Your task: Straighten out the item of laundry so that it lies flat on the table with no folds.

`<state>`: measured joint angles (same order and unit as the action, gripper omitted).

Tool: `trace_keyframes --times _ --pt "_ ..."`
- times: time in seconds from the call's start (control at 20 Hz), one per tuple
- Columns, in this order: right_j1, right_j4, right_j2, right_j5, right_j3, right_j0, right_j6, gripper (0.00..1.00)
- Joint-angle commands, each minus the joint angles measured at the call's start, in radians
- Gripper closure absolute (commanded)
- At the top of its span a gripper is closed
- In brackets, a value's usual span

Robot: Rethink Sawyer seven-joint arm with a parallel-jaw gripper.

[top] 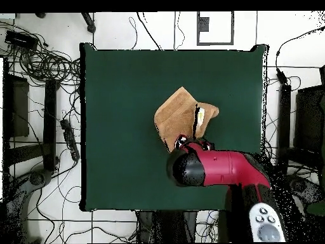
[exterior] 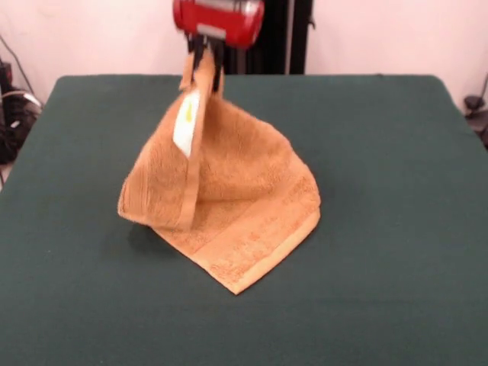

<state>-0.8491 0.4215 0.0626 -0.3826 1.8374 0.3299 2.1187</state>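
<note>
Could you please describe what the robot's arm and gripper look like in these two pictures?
The arm has a glossy red shell, rounded and tube-like, with a black rounded cap at its forward end in the overhead view. In the front view a silver-grey band crosses the red housing. The gripper below it is small, dark and narrow, with slim black fingers. No loose cables or readable markings show on either.

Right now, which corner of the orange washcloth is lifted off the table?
The corner by the white tag: the gripper pinches it and holds it up. The washcloth hangs from there, and its opposite corner lies flat on the green table.
</note>
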Motion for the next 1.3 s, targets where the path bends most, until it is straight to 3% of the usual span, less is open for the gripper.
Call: trace_keyframes --times 0.05,0.6,0.8,1.3 --pt "-0.230 -0.205 0.145 -0.212 0.169 -0.002 0.014 1.00" --pt "-0.302 -0.279 0.040 -0.422 0.051 -0.177 0.150 1.00" --pt "-0.271 -0.293 0.032 -0.471 -0.026 -0.231 0.199 1.00" --pt "-0.133 -0.324 -0.036 -0.447 -0.164 -0.427 0.416 1.00"
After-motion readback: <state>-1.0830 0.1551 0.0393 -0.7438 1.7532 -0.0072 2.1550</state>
